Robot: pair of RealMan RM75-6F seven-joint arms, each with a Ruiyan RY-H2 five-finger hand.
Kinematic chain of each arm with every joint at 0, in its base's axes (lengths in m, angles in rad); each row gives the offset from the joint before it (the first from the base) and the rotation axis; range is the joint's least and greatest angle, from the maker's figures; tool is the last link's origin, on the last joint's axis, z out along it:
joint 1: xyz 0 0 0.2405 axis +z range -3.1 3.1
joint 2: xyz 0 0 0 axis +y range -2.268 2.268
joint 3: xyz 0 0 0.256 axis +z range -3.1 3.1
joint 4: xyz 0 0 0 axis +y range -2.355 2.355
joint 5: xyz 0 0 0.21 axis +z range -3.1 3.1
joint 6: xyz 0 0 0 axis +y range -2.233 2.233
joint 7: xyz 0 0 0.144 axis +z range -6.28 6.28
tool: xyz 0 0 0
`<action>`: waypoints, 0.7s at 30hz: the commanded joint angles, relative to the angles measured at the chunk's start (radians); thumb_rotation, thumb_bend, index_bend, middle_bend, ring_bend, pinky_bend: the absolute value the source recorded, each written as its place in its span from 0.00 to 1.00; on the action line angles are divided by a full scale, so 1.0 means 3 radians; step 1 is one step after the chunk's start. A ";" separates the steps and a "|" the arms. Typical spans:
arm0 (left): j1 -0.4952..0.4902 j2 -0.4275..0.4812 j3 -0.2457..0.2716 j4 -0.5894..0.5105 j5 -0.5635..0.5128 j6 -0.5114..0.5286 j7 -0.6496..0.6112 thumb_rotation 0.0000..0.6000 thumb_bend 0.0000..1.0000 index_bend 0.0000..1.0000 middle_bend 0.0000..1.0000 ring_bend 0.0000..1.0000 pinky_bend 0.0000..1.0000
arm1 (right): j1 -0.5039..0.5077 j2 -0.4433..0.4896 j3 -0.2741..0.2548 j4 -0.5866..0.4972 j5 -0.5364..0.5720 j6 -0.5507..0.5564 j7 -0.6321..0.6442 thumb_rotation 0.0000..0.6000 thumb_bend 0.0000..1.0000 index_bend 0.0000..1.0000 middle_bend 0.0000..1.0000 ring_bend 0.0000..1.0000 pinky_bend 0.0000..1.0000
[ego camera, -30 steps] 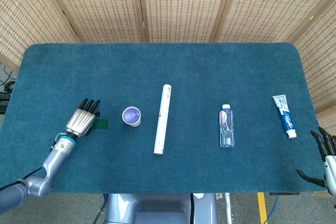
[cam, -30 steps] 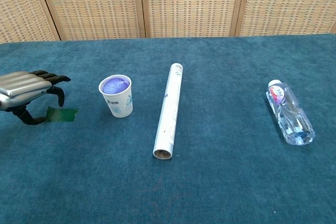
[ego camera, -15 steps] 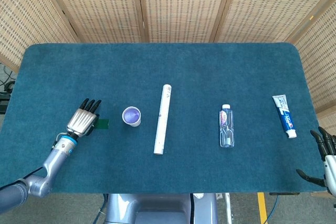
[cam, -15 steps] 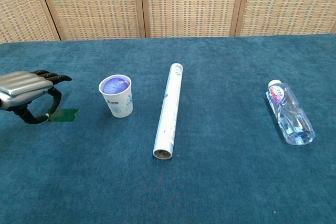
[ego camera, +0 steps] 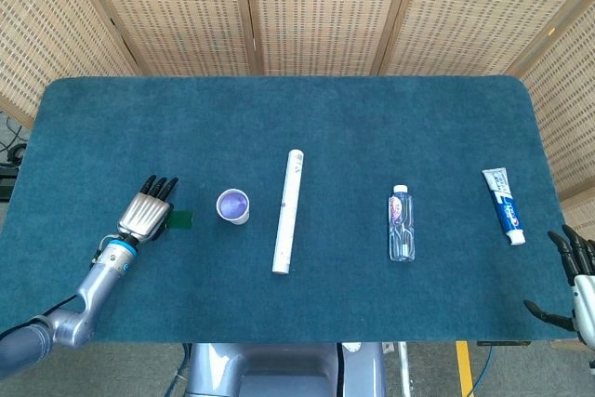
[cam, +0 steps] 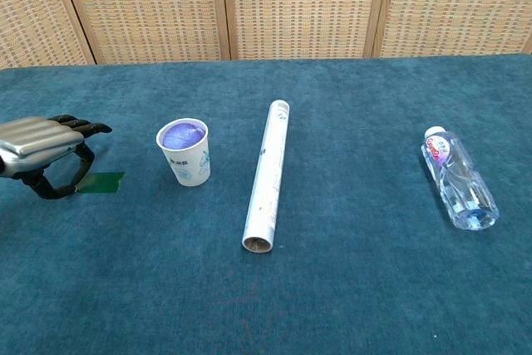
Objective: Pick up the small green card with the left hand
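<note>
Fingers (cam: pixel 81 158) of the left hand (cam: pixel 37 149) pinch the small green card's (cam: pixel 101 182) left edge.

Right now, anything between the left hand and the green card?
Nothing visible. The left hand is already at the green card, fingers curled around its left end. The paper cup stands to the card's right, apart from it.

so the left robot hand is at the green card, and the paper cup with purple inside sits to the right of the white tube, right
Not quite. The paper cup sits left of the white tube, between it and the green card. The head view shows this, and the chest view agrees. The rest holds: the left robot hand is at the card, its fingers curled around the card's near edge in the chest view.
</note>
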 commanded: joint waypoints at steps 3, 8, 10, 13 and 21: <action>-0.0003 -0.0004 0.0003 0.0015 -0.0014 -0.0010 0.0007 1.00 0.40 0.62 0.00 0.00 0.00 | -0.0001 0.0000 0.0001 -0.0001 0.0001 0.0002 0.0001 1.00 0.14 0.00 0.00 0.00 0.00; -0.0007 -0.0007 0.0001 0.0015 -0.0021 0.0002 0.0025 1.00 0.41 0.62 0.00 0.00 0.00 | -0.0005 0.0004 0.0002 -0.0001 0.0001 0.0009 0.0017 1.00 0.14 0.00 0.00 0.00 0.00; -0.0008 -0.0005 -0.0002 0.0010 -0.0021 0.0015 0.0036 1.00 0.41 0.62 0.00 0.00 0.00 | -0.0006 0.0005 0.0002 -0.0001 0.0000 0.0010 0.0020 1.00 0.14 0.00 0.00 0.00 0.00; -0.0010 -0.0002 -0.0010 0.0000 -0.0023 0.0036 0.0047 1.00 0.42 0.63 0.00 0.00 0.00 | -0.0005 0.0009 0.0002 -0.0005 0.0001 0.0009 0.0017 1.00 0.15 0.00 0.00 0.00 0.00; -0.0016 -0.0007 -0.0017 -0.0020 -0.0035 0.0056 0.0075 1.00 0.47 0.65 0.00 0.00 0.00 | -0.0003 0.0011 0.0004 -0.0005 0.0000 0.0009 0.0022 1.00 0.14 0.00 0.00 0.00 0.00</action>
